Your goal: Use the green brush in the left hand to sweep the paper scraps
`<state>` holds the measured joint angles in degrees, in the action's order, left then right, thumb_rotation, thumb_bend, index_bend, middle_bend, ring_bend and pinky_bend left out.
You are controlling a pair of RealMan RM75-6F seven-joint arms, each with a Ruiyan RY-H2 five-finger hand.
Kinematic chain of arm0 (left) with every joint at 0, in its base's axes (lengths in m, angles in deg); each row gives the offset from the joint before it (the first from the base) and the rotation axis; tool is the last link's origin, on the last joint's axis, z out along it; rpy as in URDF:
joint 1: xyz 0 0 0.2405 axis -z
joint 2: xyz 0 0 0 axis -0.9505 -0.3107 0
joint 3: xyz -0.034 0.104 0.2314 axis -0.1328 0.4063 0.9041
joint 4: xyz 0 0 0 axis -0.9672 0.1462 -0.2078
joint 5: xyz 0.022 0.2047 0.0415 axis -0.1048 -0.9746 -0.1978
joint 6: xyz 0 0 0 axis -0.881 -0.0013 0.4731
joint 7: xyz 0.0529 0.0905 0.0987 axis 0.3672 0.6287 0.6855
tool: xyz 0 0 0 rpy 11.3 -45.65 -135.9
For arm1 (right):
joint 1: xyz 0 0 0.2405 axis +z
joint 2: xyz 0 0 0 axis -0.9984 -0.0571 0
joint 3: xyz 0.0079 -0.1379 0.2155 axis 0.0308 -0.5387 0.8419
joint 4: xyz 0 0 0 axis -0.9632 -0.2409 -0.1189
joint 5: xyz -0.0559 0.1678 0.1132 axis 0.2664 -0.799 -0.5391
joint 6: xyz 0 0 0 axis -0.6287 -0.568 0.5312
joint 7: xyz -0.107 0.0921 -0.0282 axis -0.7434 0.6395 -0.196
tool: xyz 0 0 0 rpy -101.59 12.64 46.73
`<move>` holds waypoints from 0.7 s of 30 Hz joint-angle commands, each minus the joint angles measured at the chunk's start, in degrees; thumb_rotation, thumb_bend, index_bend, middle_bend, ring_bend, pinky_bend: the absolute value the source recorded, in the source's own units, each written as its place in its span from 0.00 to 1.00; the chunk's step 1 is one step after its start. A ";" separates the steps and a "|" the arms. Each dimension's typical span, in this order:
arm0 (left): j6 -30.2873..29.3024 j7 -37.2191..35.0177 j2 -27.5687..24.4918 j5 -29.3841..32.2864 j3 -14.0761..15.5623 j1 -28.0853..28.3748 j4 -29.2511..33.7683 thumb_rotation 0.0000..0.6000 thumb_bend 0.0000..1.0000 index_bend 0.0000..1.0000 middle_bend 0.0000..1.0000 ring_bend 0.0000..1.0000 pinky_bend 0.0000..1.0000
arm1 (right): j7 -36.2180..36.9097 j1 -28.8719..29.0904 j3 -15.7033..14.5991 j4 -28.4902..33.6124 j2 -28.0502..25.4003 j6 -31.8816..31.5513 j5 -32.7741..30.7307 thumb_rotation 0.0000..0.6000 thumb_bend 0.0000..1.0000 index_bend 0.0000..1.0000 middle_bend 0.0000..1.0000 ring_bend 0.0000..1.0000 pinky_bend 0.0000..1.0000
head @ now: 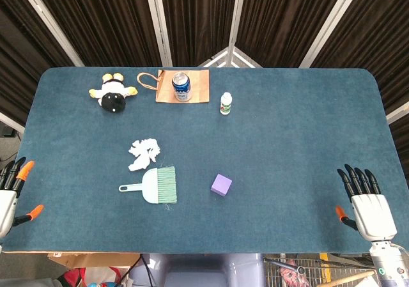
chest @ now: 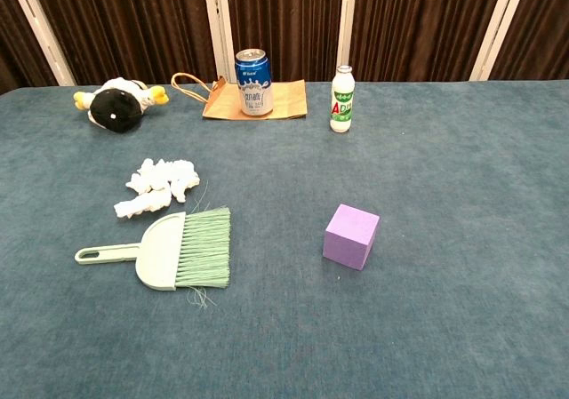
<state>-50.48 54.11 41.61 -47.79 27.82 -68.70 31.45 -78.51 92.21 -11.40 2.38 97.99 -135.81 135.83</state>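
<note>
A: Green brush flat on worktop, front-left of centre, handle pointing to robot's left, bristles to the right. Not held yet.
B: Paper scraps?
A: White clump just behind brush head, near but apart.
B: Hands?
A: Left hand at left edge, fingers spread, nothing in them. Right hand at right-front edge, fingers straight and close together, empty too.
B: Risks?
A: Thin low handle, prob. hard to pinch off cloth; could slide or spin away. Reach coming in over scraps might scatter them. Loose bristle strands at brush edge, may snag. Purple cube right of brush, in sweep path if swept rightward.
B: Surface, room?
A: Dark teal fabric-like cover, some drag likely. Behind: plush toy, blue can on paper bag, small bottle. Dark curtains w/ white frame bars at back.
</note>
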 commanded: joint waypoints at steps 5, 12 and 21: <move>0.11 0.21 -0.01 -0.03 0.08 0.02 0.09 1.00 0.01 0.00 0.00 0.00 0.11 | 0.02 -0.01 -0.05 -0.06 -0.12 -0.05 0.14 1.00 0.32 0.00 0.00 0.00 0.01; 0.32 0.42 0.01 -0.23 0.38 -0.01 0.28 1.00 0.01 0.00 0.00 0.00 0.11 | 0.00 -0.06 -0.03 0.15 -0.17 -0.27 0.27 1.00 0.32 0.00 0.00 0.00 0.01; 5.27 5.54 0.77 0.35 -0.81 3.62 5.24 1.00 0.07 0.11 0.65 0.69 0.77 | 0.30 0.22 0.07 0.15 -0.03 0.23 0.06 1.00 0.32 0.00 0.00 0.00 0.01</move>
<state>-47.48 58.53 41.97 -48.35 27.56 -66.47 34.47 -78.23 92.42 -11.34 2.52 97.97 -135.56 135.87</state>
